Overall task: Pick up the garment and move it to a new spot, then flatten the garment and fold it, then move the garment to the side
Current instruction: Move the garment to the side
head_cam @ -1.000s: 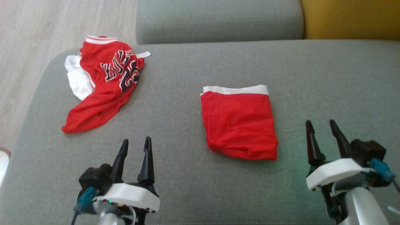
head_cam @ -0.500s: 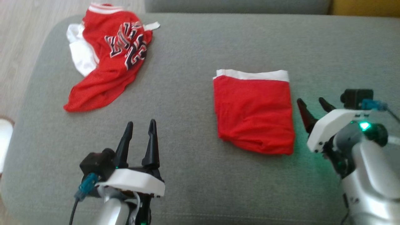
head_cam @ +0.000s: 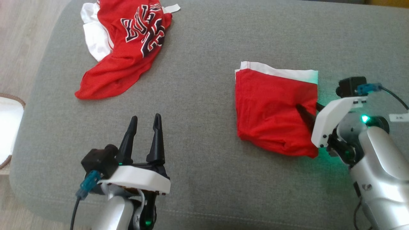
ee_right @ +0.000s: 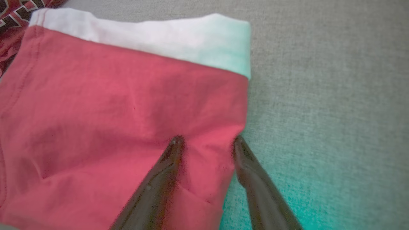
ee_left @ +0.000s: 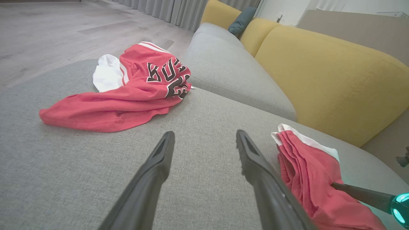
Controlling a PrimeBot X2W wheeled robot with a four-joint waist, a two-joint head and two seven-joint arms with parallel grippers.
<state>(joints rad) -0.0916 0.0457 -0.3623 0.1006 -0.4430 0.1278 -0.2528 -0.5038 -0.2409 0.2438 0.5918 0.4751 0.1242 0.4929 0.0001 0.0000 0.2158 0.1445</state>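
While the left gripper (head_cam: 146, 117) hovers over bare seat with its two long dark fingers spread and nothing between them, the right gripper (head_cam: 308, 107) has its tips down on the folded red piece (head_cam: 271, 111), fingers apart rather than pinched. In the right wrist view one finger (ee_right: 172, 153) presses into the smooth red knit and the other lies along the cloth's near edge, with a fold of fabric bulging between them and green light from the arm tinting the white band (ee_right: 191, 41) beyond the tips. This folded red piece is a flat, roughly square stack. The left wrist view shows its layered edges (ee_left: 287, 150) just right of that gripper's fingers. Further ahead and to the left of the left gripper, well apart from both, lies the garment (head_cam: 127, 48): crumpled red mesh jersey, white sleeve bunched at its far side, black-and-white lettering creased on top, hem trailing toward the gripper. All of it rests on a coarse grey woven sofa seat (head_cam: 207, 159). Beyond the garment, the left wrist view adds a yellow backrest (ee_left: 319, 73) and pale wooden floor (ee_left: 48, 25).
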